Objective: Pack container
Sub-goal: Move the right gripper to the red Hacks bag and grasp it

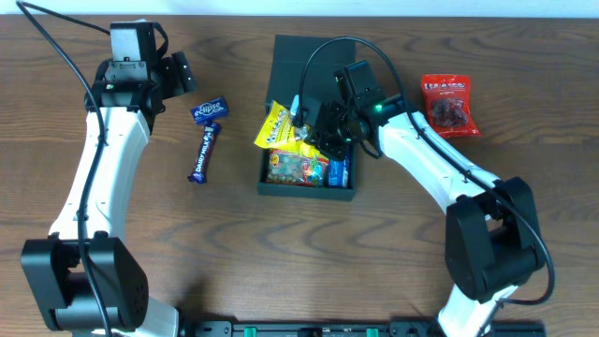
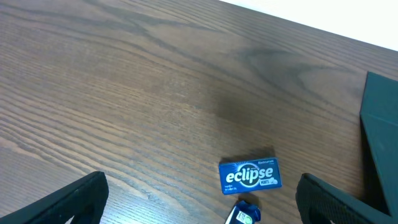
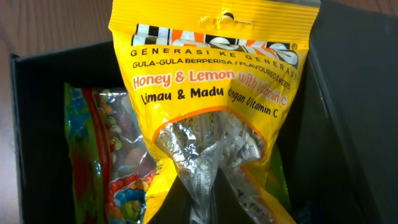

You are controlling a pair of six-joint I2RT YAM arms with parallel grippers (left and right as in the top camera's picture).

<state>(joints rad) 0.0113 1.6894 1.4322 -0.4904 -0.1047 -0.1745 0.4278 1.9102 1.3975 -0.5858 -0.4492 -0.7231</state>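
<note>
Right gripper (image 1: 320,133) pinches the yellow honey-lemon sweets packet (image 3: 205,81) over the container (image 1: 309,192), which sits mid-table, flap open, a few snacks inside. Looks like the drop-in step, so next it needs to let go and lift clear. Left gripper (image 1: 178,73) hangs wide open near the eclipse pack (image 2: 250,175).

On my bench (image 1: 234,262), one container (image 1: 285,65), one mint pack (image 1: 210,109), one chocolate bar (image 1: 204,153), one red bag (image 1: 449,105), two packets (image 1: 273,126) (image 1: 295,168) (image 1: 339,171) boxed.
</note>
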